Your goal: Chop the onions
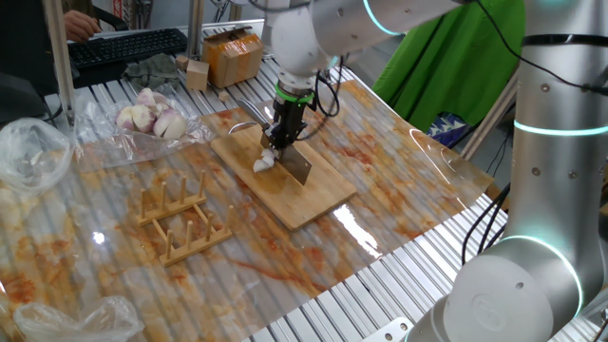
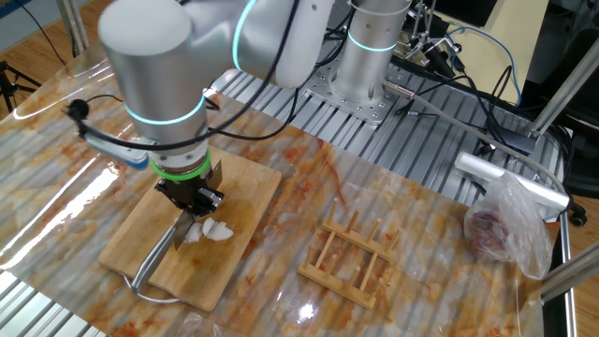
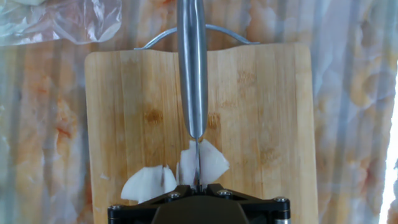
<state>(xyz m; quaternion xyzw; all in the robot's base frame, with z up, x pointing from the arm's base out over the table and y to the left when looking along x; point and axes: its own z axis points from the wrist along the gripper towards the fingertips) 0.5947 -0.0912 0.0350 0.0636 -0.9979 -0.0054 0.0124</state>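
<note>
Pale white onion chunks (image 3: 149,183) lie on the near half of the wooden cutting board (image 3: 261,124), in two or three pieces. A steel knife (image 3: 193,68) stands edge-down on them, its handle pointing toward the board's wire loop. My gripper (image 3: 198,185) is shut on the knife's blade, right above the onions. In one fixed view the gripper (image 1: 285,133) holds the knife (image 1: 300,168) over the onions (image 1: 264,161) at the middle of the board (image 1: 313,204). The other fixed view shows the onions (image 2: 208,231) beside the gripper (image 2: 192,201) on the board (image 2: 239,187).
Whole pinkish bulbs (image 1: 152,116) lie on a plastic bag behind the board. A wooden rack (image 1: 180,223) stands on the stained plastic sheet, left of the board. A cardboard box (image 1: 233,55) and a keyboard (image 1: 123,46) are at the back. Another plastic bag (image 2: 505,225) lies at the table's end.
</note>
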